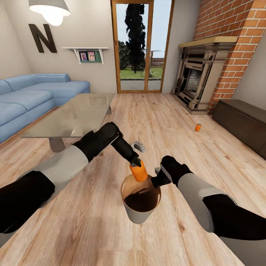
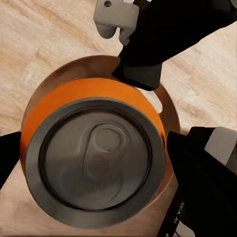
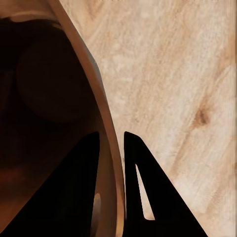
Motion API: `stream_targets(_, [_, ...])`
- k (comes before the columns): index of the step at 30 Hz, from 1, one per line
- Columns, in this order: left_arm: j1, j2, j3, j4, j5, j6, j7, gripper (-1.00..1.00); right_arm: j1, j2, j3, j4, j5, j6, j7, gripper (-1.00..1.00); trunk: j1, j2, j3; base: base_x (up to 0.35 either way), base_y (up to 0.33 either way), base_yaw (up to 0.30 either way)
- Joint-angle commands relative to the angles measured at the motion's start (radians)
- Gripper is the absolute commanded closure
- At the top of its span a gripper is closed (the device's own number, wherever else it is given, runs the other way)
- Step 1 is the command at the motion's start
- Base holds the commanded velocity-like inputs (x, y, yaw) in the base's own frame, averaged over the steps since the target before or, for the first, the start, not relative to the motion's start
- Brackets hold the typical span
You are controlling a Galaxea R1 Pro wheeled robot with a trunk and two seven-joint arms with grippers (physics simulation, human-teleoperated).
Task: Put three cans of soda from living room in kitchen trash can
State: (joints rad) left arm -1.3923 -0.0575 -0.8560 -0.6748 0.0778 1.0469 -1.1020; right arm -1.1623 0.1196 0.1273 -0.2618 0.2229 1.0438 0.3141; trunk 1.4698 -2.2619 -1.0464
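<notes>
Your left gripper [image 1: 138,167] holds an orange can [image 1: 139,173] right over the bin [image 1: 140,201], whose rim your right gripper [image 1: 158,181] pinches. Next: let go, then fetch the far-right can [image 1: 198,127].

Pale wood plank floor [image 1: 177,122]. Blue sofa [image 1: 31,96] at left, glass-topped coffee table [image 1: 74,114] beside it. Wood-framed glass door [image 1: 142,46] in far wall, garden and dark tree beyond. Brick fireplace [image 1: 207,70] at right, dark low cabinet [image 1: 242,122] next to it. Letter N [image 1: 42,37], small shelf [image 1: 88,54] with what look like framed pictures, lit ceiling lamp [image 1: 50,9].
</notes>
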Motion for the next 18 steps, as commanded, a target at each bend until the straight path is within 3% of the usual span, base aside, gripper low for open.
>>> stream_targets(1, [0.003, 0.0, -0.01, 0.0, 0.001, 0.0, 0.002, 1.0, 0.0, 0.001, -0.007, -0.001, -0.03, 0.003, 0.005, 1.0, 0.0, 0.0, 0.0, 0.0, 0.0, 0.0])
stream_targets(6, [0.019, 0.004, -0.056, 0.001, 0.0, 0.0, 0.007, 1.0, 0.0, 0.003, -0.006, -0.002, -0.03, 0.003, 0.005, 1.0, 0.0, 0.0, 0.0, 0.0, 0.0, 0.0])
stream_targets(18, [0.092, -0.002, -0.087, 0.001, 0.0, 0.0, 0.056, 1.0, -0.002, 0.008, -0.006, -0.002, -0.03, 0.003, 0.005, 1.0, 0.0, 0.0, 0.0, 0.0, 0.0, 0.0])
